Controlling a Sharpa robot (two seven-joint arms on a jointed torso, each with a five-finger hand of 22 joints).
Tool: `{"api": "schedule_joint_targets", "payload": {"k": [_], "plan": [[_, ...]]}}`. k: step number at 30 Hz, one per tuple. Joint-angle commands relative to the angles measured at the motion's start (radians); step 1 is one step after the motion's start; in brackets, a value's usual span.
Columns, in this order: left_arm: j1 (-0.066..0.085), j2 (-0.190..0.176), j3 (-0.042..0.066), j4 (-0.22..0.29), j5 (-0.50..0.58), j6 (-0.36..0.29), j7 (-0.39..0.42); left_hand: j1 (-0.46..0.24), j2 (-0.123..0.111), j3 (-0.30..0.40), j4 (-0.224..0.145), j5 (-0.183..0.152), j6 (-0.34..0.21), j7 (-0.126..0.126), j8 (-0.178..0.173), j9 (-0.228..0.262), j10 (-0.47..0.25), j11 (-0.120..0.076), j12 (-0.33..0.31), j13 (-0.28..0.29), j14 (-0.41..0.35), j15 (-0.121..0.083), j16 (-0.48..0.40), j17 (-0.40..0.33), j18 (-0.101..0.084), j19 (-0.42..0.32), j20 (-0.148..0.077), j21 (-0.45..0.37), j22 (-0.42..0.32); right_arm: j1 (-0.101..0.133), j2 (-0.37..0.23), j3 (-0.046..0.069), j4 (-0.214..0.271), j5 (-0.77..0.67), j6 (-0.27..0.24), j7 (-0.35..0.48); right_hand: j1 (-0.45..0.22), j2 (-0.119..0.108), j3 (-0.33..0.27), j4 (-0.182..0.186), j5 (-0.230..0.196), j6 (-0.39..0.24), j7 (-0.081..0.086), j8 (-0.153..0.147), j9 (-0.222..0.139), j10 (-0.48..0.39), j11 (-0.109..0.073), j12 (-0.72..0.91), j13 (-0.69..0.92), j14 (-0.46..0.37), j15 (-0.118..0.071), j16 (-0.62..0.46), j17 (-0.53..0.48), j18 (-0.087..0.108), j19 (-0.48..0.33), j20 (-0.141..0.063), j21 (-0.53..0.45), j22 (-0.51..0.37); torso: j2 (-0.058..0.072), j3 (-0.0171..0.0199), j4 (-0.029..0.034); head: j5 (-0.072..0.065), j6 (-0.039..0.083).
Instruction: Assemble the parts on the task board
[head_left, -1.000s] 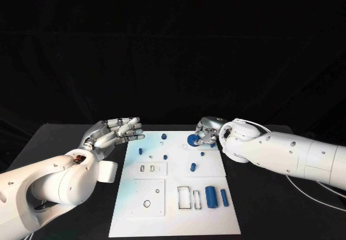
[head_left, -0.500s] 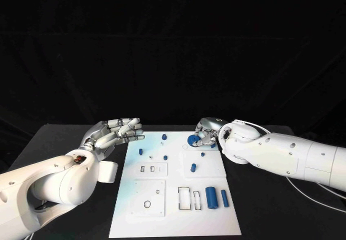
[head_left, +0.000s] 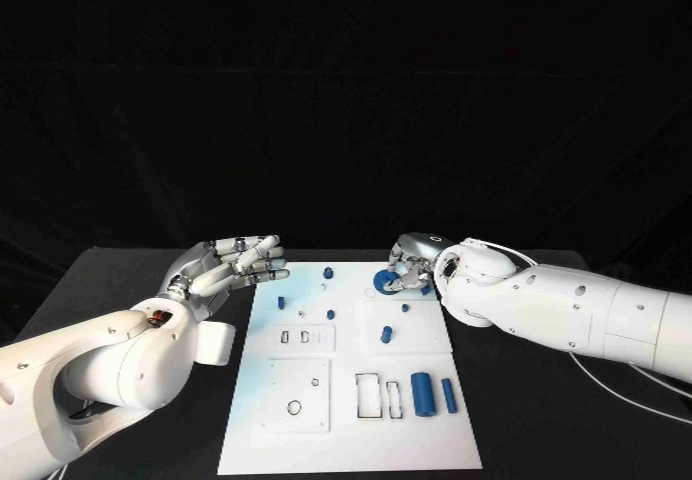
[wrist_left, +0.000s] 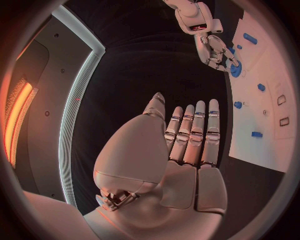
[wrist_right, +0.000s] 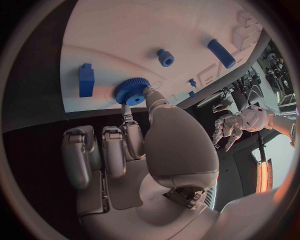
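The white task board (head_left: 346, 425) lies in the middle of the black table. A blue gear (head_left: 387, 282) sits at the board's far right part, and my right hand (head_left: 420, 262) pinches it between the thumb and a finger. In the right wrist view those fingertips touch the gear (wrist_right: 132, 91) on the board (wrist_right: 156, 30), with the other fingers curled behind. My left hand (head_left: 231, 265) hovers open beside the board's far left corner, fingers together and pointing right toward the board, holding nothing. The left wrist view shows that palm (wrist_left: 181, 145) and, beyond it, the gear (wrist_left: 235, 70).
A thick blue cylinder (head_left: 423, 393) and a slim blue rod (head_left: 449, 394) lie at the board's near right. Small blue pieces stand at the middle (head_left: 387, 334), far left (head_left: 281, 298) and far edge (head_left: 329, 272). A blue block (wrist_right: 86, 80) sits beside the gear.
My right arm has edged slightly toward the board's middle; the gear stays at the same spot in its fingers. The left hand has not moved.
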Motion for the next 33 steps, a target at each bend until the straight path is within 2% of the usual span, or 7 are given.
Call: {"api": "schedule_joint_targets", "payload": {"k": [1, 8, 13, 17, 23, 28, 33], "plan": [[0.001, 0.0, 0.001, 0.001, 0.002, 0.017, 0.002, 0.012, 0.001, 0.0, -0.004, -0.004, -0.003, 0.006, -0.006, -0.001, 0.001, 0.004, -0.005, -0.001, -0.003, 0.002, -0.002, 0.001, 0.013, 0.009, -0.001, -0.002, -0.001, -0.004, 0.003, -0.002, 0.003, -0.049, -0.002, -0.023, 0.01, 0.015, 0.013, -0.003, -0.005, 0.025, -0.009, 0.01, 0.009, 0.015, -0.004, 0.01, 0.057, 0.099, -0.013, 0.007, 0.239, -0.007, 0.105, -0.013, 0.005, 0.263, 0.0, 0.0, 0.0, 0.001, 0.0], [0.001, 0.0, 0.001, 0.001, 0.002, 0.018, -0.001, 0.013, 0.002, 0.0, -0.005, -0.004, -0.004, 0.006, -0.007, -0.001, 0.0, 0.005, -0.006, -0.001, -0.004, 0.003, -0.003, 0.001, 0.013, 0.01, -0.001, -0.002, -0.002, -0.006, 0.005, -0.002, 0.009, -0.066, -0.034, -0.026, 0.038, 0.032, 0.053, -0.018, -0.055, 0.058, -0.027, 0.012, 0.018, 0.03, -0.02, 0.019, 0.073, 0.1, -0.029, 0.009, 0.242, -0.007, 0.105, -0.029, 0.005, 0.263, 0.0, -0.0002, 0.0003, 0.001, 0.0], [0.001, -0.001, 0.001, 0.0, 0.002, 0.019, -0.002, 0.013, 0.002, 0.0, -0.005, -0.004, -0.004, 0.006, -0.007, -0.001, 0.0, 0.005, -0.006, -0.001, -0.004, 0.003, -0.003, 0.001, 0.013, 0.01, -0.001, -0.002, -0.002, -0.009, 0.001, -0.002, 0.04, -0.091, -0.098, -0.017, 0.043, 0.031, 0.068, -0.024, -0.045, 0.06, -0.028, 0.007, 0.019, 0.032, -0.022, 0.02, 0.075, 0.1, -0.031, 0.01, 0.244, -0.007, 0.105, -0.032, 0.005, 0.263, 0.0, 0.0005, -0.0004, 0.005, 0.003], [0.001, 0.0, 0.001, -0.001, 0.002, 0.019, -0.003, 0.013, 0.002, 0.0, -0.005, -0.004, -0.004, 0.006, -0.007, -0.001, 0.0, 0.005, -0.006, -0.001, -0.004, 0.003, -0.003, 0.001, 0.013, 0.01, -0.001, -0.002, -0.002, -0.008, -0.006, 0.0, 0.087, -0.123, -0.124, -0.013, 0.036, 0.026, 0.072, -0.022, -0.042, 0.058, -0.026, 0.002, 0.018, 0.029, -0.021, 0.016, 0.072, 0.099, -0.031, 0.007, 0.238, -0.007, 0.105, -0.032, 0.005, 0.263, 0.0, 0.0011, 0.002, 0.009, 0.006], [0.001, 0.001, 0.001, -0.002, 0.002, 0.02, -0.003, 0.013, 0.002, 0.0, -0.005, -0.004, -0.004, 0.006, -0.007, -0.001, 0.0, 0.005, -0.006, -0.001, -0.004, 0.003, -0.003, 0.001, 0.013, 0.01, -0.001, -0.002, -0.002, -0.004, 0.015, 0.002, 0.142, -0.201, -0.155, -0.018, 0.035, 0.025, 0.073, -0.021, -0.041, 0.059, -0.026, 0.001, 0.018, 0.031, -0.021, 0.018, 0.074, 0.099, -0.031, 0.008, 0.239, -0.007, 0.105, -0.033, 0.005, 0.263, 0.0, 0.0001, 0.0003, 0.015, 0.007], [0.001, 0.003, 0.001, -0.003, 0.002, 0.021, -0.003, 0.013, 0.002, 0.0, -0.005, -0.004, -0.004, 0.006, -0.007, -0.001, 0.0, 0.005, -0.006, -0.001, -0.004, 0.003, -0.003, 0.001, 0.013, 0.01, -0.001, -0.002, -0.002, -0.003, 0.056, 0.003, 0.144, -0.245, -0.166, -0.019, 0.03, 0.023, 0.075, -0.02, -0.039, 0.06, -0.025, -0.001, 0.019, 0.032, -0.02, 0.019, 0.076, 0.099, -0.03, 0.008, 0.239, -0.007, 0.105, -0.033, 0.005, 0.263, 0.0, 0.0007, 0.0009, 0.018, 0.006], [0.001, 0.005, 0.001, -0.003, 0.002, 0.022, -0.004, 0.013, 0.002, 0.0, -0.005, -0.004, -0.004, 0.006, -0.007, -0.001, 0.0, 0.005, -0.006, -0.001, -0.004, 0.003, -0.003, 0.001, 0.013, 0.01, -0.001, -0.002, -0.002, -0.006, 0.107, 0.002, 0.116, -0.272, -0.176, -0.017, 0.029, 0.023, 0.076, -0.019, -0.038, 0.06, -0.025, -0.002, 0.019, 0.032, -0.02, 0.018, 0.075, 0.1, -0.03, 0.008, 0.24, -0.007, 0.105, -0.033, 0.005, 0.263, 0.001, 0.0, 0.0008, 0.02, 0.004]]}}
